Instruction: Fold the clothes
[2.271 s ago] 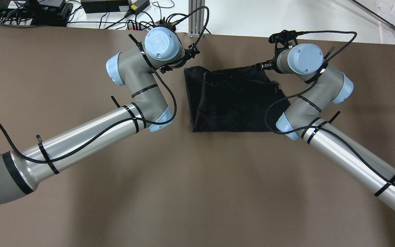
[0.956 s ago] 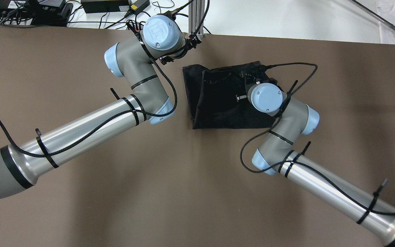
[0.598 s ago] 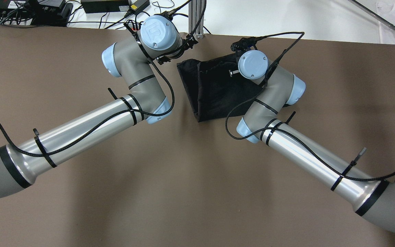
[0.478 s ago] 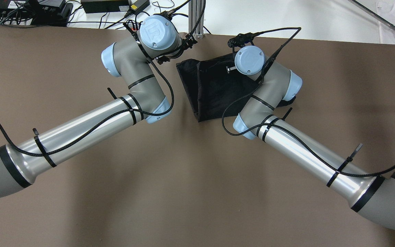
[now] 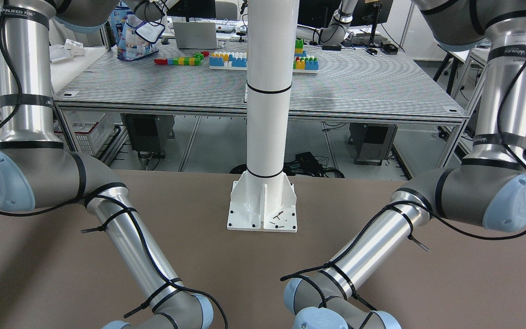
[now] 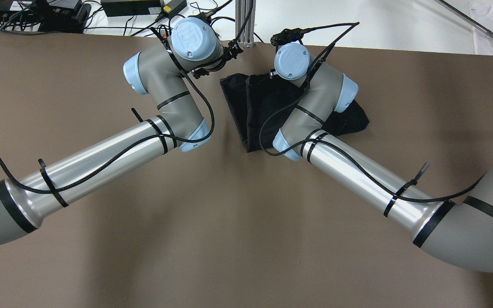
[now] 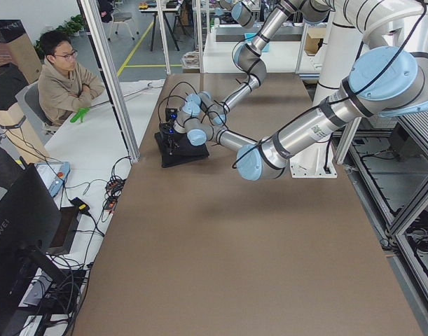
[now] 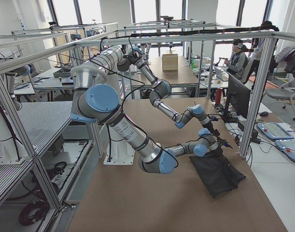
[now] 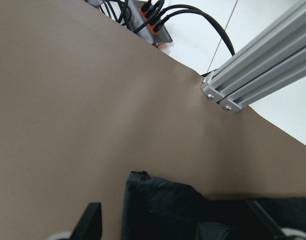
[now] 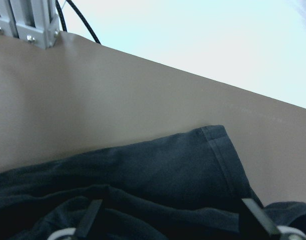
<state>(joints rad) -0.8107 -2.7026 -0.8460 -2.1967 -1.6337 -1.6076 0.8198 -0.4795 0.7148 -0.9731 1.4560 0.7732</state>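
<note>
The black garment (image 6: 253, 113) lies bunched near the table's far edge, partly under my right arm; a flap (image 6: 351, 122) sticks out to the right. It also shows in the exterior left view (image 7: 182, 150) and the exterior right view (image 8: 217, 174). My left gripper (image 9: 175, 227) is open, well above the garment's far left corner (image 9: 158, 200). My right gripper (image 10: 173, 222) is open, fingers (image 10: 90, 217) spread over the far hem (image 10: 193, 165). In the overhead view both grippers are partly hidden under the wrists. The front-facing view shows neither garment nor grippers.
An aluminium post (image 6: 245, 21) stands at the far table edge between the two wrists, with cables and power bricks (image 6: 131, 6) behind it. The white pillar's base (image 5: 263, 212) is bolted to the brown table (image 6: 229, 239). An operator (image 7: 63, 77) sits beyond the far edge.
My right arm has swung from the garment's far right corner across it to the left and far side. The garment now shows a flap to the right of my right arm. My left wrist drifted slightly left.
</note>
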